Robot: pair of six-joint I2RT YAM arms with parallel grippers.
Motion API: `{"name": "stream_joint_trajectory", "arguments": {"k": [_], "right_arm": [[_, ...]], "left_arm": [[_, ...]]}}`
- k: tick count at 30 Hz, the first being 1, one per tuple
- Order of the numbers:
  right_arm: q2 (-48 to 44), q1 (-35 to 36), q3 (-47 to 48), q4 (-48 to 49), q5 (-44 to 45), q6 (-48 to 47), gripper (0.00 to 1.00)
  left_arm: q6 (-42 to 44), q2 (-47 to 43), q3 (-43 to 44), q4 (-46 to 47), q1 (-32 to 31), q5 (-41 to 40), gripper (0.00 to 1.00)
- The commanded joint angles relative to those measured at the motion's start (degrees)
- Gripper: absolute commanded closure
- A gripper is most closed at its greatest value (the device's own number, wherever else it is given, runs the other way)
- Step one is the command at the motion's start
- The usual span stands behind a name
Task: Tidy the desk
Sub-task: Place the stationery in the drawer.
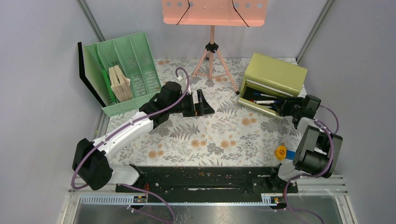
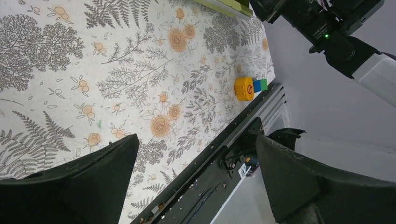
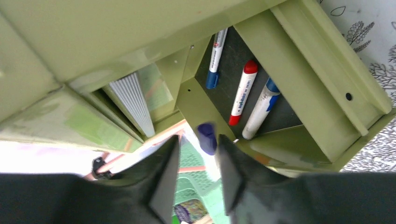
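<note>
The desk [image 1: 219, 135] is a tabletop with a fern and orange-flower print. My left gripper [image 1: 205, 103] hangs open over its middle, and the left wrist view shows nothing between its wide-apart fingers [image 2: 197, 140]. My right gripper [image 1: 286, 108] is at the open drawer [image 1: 261, 100] of an olive-green box [image 1: 275, 74]. In the right wrist view its jaws [image 3: 198, 138] stand parted. A blurred marker with a dark blue cap [image 3: 207, 139] sits between them, close to the right finger. Three markers [image 3: 243, 93] lie in the drawer.
A green file sorter [image 1: 128, 70] holding brown folders stands at the back left. A pink music stand [image 1: 212, 46] is at the back centre. A yellow toy block with a blue piece [image 1: 280, 152] lies near the right arm's base. A black rail [image 1: 205, 179] runs along the near edge.
</note>
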Motion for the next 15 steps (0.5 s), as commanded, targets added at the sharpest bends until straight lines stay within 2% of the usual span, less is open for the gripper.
{"name": "stream_joint_trajectory", "arguments": {"k": [1, 2, 3, 15], "right_arm": [[-1.9, -0.2, -0.4, 2.2, 1.5, 0.8, 0.11], [-2.6, -0.2, -0.4, 1.3, 1.8, 0.2, 0.02], [-2.9, -0.2, -0.1, 0.8, 1.7, -0.5, 0.01], [-5.0, -0.2, 1.9, -2.8, -5.0, -3.6, 0.01]], "left_arm": [[-0.5, -3.1, -1.5, 2.9, 0.3, 0.9, 0.01], [-0.6, -3.2, -1.8, 3.0, 0.3, 0.9, 0.01], [-0.7, -3.2, -1.9, 3.1, 0.4, 0.9, 0.01], [-1.1, -4.7, -1.5, 2.8, 0.4, -1.5, 0.01]]}}
